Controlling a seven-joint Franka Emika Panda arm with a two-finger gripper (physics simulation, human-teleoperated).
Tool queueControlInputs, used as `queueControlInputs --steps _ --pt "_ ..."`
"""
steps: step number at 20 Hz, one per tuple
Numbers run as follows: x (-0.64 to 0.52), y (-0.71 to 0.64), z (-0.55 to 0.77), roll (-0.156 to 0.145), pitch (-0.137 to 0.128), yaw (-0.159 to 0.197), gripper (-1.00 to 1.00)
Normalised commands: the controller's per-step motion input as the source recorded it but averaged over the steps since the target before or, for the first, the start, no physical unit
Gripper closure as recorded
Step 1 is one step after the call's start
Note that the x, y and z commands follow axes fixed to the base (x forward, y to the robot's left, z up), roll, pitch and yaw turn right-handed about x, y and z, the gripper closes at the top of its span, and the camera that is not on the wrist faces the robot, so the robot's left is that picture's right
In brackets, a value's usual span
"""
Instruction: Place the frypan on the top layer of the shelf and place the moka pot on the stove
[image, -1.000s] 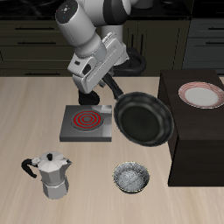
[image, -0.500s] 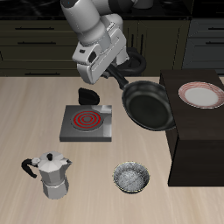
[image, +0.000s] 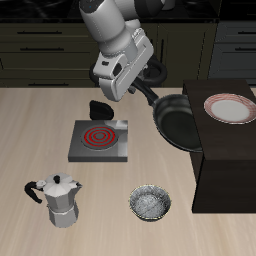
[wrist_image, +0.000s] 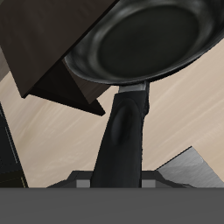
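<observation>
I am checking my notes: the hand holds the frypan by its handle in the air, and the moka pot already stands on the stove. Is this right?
Not quite. The hand does hold the frypan aloft by its handle, but the moka pot stands on the table, nearer the front edge than the stove, which is bare. The exterior view shows this.

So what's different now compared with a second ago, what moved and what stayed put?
The claw, shut on the frypan's handle, has carried the frypan upward and toward the shelf; the pan now reaches partly beneath the shelf's top board. The moka pot, stove and small bowl have not moved.
</observation>
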Motion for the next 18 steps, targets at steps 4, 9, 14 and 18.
queueControlInputs --steps 4,9,14,18 --pt "0.19 0.38 -0.01 0.022 0.001 0.016 1.00" --pt "0.30 0.08 0.05 -0.042 0.006 -0.038 1.00" --pt "0.22 -0.02 -0.01 -0.035 0.016 -0.040 1.00" --pt "0.17 0.14 -0.09 -0.005 0.024 -0.013 1.00"
